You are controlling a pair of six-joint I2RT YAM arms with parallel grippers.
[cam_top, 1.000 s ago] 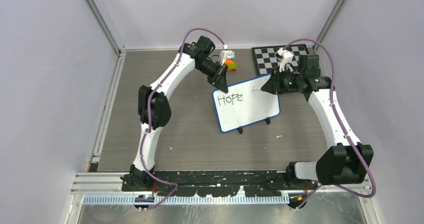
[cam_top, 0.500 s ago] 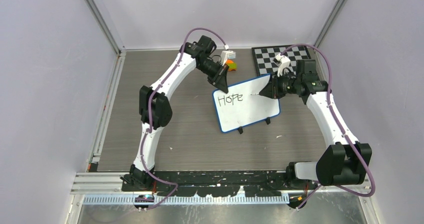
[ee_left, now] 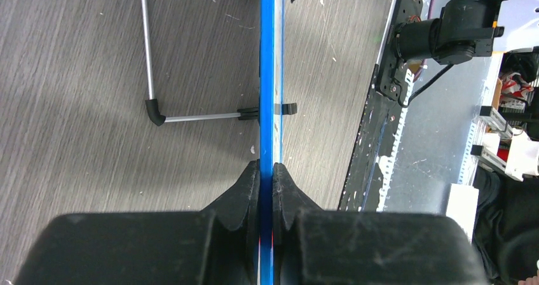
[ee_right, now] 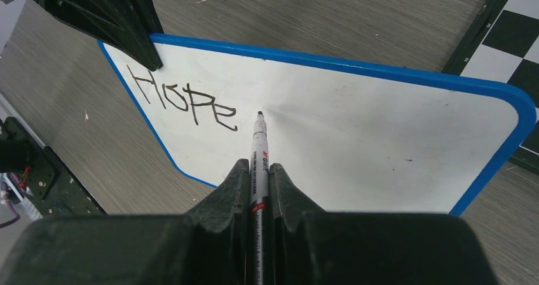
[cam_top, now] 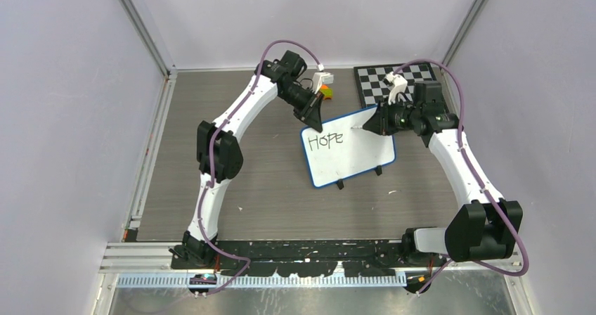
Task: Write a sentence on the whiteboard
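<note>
The small white rectangular whiteboard with a blue rim [cam_top: 351,157] sits on the grey wood-grain table [cam_top: 249,170], just in front of the black-and-white checkered board [cam_top: 379,81]. It reads "Hope". The left gripper [cam_top: 318,123] pinches its blue edge at the corner away from the checkered board. The right gripper [ee_right: 257,167] clamps a white marker pen [ee_right: 259,139], its tip just beyond the word.

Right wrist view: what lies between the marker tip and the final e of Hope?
Only bare white whiteboard; no ink between the marker tip and the word Hope. The right wrist view shows it.
</note>
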